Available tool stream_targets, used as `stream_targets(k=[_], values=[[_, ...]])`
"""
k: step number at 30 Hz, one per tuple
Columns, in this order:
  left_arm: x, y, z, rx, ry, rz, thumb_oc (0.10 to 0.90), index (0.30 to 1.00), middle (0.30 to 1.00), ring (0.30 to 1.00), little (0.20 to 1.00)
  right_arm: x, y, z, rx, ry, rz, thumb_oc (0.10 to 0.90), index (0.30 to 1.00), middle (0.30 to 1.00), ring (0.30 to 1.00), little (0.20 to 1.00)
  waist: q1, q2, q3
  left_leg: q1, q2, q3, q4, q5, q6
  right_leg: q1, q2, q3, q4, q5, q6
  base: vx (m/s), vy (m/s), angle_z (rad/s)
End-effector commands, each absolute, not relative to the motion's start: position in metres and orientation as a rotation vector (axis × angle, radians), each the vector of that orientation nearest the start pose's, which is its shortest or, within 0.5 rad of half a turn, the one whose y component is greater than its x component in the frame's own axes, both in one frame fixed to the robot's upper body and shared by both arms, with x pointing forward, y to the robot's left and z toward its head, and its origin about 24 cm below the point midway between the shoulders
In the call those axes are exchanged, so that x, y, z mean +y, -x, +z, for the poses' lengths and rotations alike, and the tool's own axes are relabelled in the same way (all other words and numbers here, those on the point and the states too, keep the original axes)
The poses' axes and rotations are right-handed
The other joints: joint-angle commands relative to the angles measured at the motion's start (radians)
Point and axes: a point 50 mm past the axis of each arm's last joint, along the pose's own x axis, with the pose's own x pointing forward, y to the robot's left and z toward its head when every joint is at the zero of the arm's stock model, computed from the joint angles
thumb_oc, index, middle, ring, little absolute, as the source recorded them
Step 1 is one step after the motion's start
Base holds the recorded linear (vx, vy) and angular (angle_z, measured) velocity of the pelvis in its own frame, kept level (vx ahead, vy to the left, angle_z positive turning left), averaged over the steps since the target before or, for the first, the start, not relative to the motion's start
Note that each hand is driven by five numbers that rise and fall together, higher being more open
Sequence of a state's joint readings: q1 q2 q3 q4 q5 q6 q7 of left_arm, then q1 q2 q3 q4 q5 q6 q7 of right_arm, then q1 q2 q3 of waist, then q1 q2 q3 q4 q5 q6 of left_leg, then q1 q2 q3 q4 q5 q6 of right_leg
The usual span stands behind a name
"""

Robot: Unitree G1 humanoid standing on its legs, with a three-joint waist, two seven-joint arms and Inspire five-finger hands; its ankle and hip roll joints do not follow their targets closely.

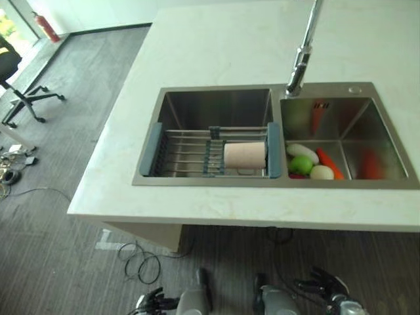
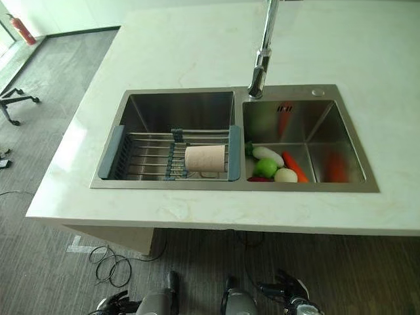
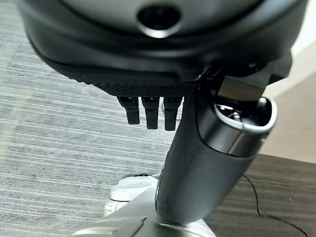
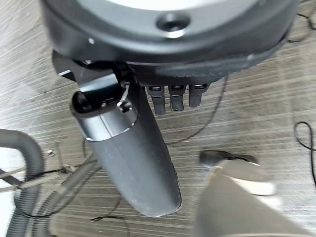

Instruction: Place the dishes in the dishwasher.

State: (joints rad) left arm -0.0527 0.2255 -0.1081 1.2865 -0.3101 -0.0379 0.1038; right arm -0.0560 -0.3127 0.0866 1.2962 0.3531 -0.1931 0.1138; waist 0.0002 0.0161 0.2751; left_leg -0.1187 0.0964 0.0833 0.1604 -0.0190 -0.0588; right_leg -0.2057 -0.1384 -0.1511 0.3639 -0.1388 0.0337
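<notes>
Both arms hang low, below the near edge of the counter (image 1: 262,210), with the left hand (image 1: 152,302) at the lower left of the head views and the right hand (image 1: 326,285) at the lower right, each over the floor (image 1: 59,262) and touching nothing. In its own wrist view the left hand (image 3: 150,111) has its fingers straight in a short row and its thumb (image 3: 192,168) standing out beside them, nothing between them. The right hand (image 4: 175,98) is posed the same way, fingers straight and thumb (image 4: 133,158) extended, empty.
</notes>
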Motion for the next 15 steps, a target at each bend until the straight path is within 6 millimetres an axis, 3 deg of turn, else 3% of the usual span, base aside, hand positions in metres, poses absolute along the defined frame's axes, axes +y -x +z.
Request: stream_targets(k=[1,13,15], values=[[0.238,-0.088,-0.161,1.174,-0.042,0.354,0.800,0.900,0.900,0.900,0.900,-0.276,-0.118,-0.137,0.943,0.045,-0.235,0.800,0.900,0.900,0.900,0.900,-0.010,0.014,-0.022,-0.054,-0.003,-0.035,0.140,-0.165,0.000,0.064,-0.040,-0.005,-0.064,-0.042,0.078,0.05,0.005,-0.06],[0.240,-0.105,-0.151,0.960,0.012,0.489,0.800,0.900,0.900,0.900,0.900,-0.274,-0.112,-0.139,0.935,0.032,-0.251,0.800,0.900,0.900,0.900,0.900,-0.018,0.019,-0.040,-0.015,-0.016,-0.023,0.140,-0.200,0.016,0.084,-0.045,0.015,-0.064,-0.056,0.081,0.02,-0.013,-0.06],[0.257,-0.101,-0.145,0.889,0.082,0.704,0.800,0.900,0.900,0.900,0.900,-0.280,-0.109,-0.138,0.938,0.025,-0.281,0.800,0.900,0.900,0.900,0.900,-0.019,0.032,-0.045,-0.007,-0.022,-0.025,0.140,-0.206,0.015,0.089,-0.050,0.020,-0.064,-0.061,0.080,0.06,0.052,-0.11]])
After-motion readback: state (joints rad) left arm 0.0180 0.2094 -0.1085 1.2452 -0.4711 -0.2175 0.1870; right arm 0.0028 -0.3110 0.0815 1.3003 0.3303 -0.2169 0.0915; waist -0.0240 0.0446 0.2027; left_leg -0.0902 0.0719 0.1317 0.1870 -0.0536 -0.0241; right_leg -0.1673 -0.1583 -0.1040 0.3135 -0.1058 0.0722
